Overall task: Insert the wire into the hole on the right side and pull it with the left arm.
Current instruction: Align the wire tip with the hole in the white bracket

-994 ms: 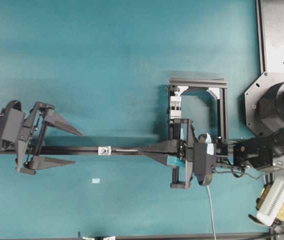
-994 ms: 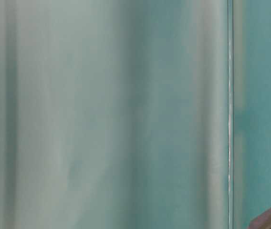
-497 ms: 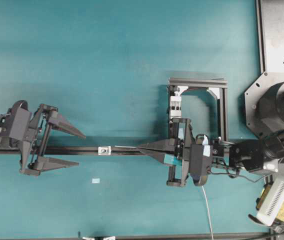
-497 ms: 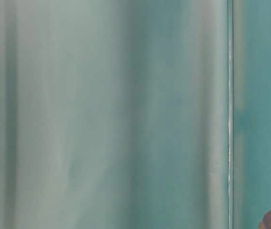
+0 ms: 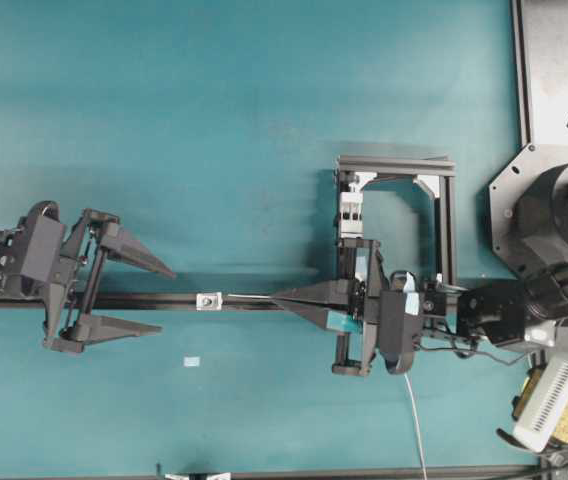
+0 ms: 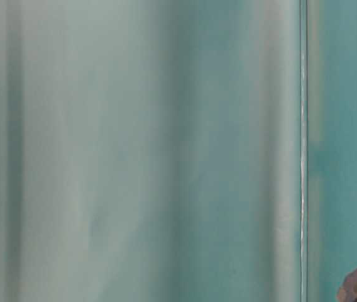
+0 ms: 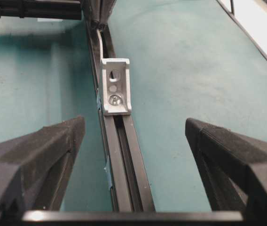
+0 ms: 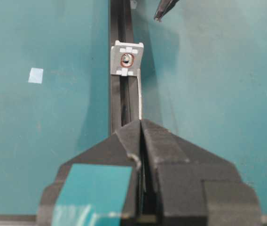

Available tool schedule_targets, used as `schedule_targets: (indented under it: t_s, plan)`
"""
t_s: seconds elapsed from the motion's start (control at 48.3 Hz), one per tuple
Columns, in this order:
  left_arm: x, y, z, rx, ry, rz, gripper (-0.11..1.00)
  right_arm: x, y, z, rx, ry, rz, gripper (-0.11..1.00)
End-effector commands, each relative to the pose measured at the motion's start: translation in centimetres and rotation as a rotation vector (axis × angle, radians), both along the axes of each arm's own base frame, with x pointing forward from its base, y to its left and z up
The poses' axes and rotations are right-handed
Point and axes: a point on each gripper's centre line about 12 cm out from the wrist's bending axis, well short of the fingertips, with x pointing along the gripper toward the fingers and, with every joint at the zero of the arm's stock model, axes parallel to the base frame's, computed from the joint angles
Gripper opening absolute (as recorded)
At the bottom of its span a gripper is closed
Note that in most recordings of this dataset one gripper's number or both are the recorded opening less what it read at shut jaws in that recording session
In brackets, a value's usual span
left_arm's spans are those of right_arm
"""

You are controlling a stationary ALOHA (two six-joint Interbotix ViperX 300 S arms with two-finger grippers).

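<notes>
the right gripper [image 8: 140, 123] has its fingers clamped on the wire [image 8: 138, 96], whose free end reaches toward the tab [image 8: 127, 59] on the black rail [image 8: 117, 103] but sits just right of the hole [image 8: 126, 59]. pushed on like this, the tip would likely strike the tab's edge and buckle. the left gripper [image 7: 133, 141], fingers wide apart, waits just behind the tab, holding nothing.
</notes>
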Motion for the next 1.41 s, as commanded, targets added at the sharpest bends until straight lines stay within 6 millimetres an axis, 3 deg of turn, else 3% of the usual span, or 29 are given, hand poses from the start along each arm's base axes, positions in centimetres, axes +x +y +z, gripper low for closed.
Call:
schedule_targets:
  t_s: [0.0,1.388]
  plan:
    - [0.30,-0.18,0.73,-0.009,-0.026,-0.001,0.74,0.26,0.39,0.63,0.012,-0.029,0.005,0.03]
    - [0.72,-0.27,0.80,-0.007,-0.020,-0.002,0.74,0.79,0.91,0.29,-0.006,-0.047,0.024,0.03]
